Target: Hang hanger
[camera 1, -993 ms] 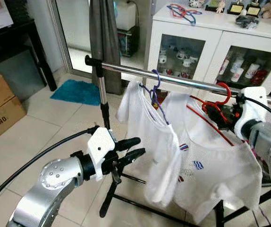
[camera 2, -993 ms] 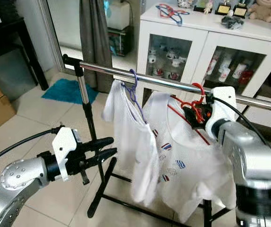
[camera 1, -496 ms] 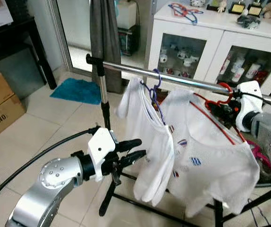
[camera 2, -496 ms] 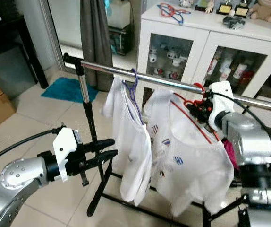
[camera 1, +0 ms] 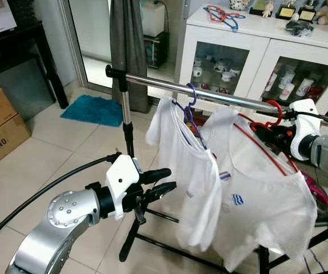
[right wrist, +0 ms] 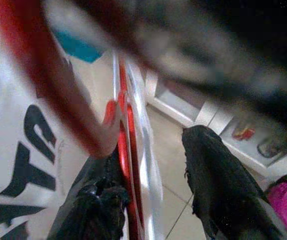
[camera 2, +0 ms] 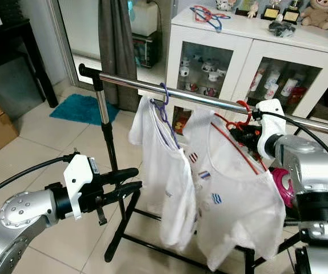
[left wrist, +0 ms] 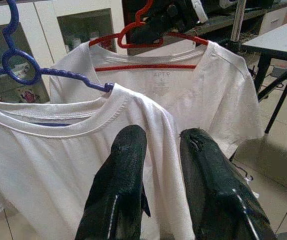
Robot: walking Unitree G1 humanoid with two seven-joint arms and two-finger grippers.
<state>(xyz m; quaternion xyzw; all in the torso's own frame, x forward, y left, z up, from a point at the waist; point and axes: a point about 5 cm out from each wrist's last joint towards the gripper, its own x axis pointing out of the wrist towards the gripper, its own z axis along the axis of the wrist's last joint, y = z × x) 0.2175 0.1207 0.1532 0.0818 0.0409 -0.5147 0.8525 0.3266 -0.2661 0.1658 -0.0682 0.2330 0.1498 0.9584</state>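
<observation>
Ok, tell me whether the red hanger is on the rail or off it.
On: the red hanger's hook curls over the metal rail, with the right pincer beside its neck. Whether the rail carries its weight, cannot tell.

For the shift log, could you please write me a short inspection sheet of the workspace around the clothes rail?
Surface: pale tiled floor; a chrome clothes rail on a black stand.
Job's things: red plastic hanger carrying a white printed T-shirt, hook at the rail; I cannot tell if it is fully seated.
Clutter: blue hanger with a second white T-shirt on the rail.
Grippers: right gripper at the red hanger's neck; left gripper open, holding nothing, near the stand.
Cables: black cable along the left arm.
Surroundings: white glass-door cabinet, cardboard box, teal mat.
</observation>
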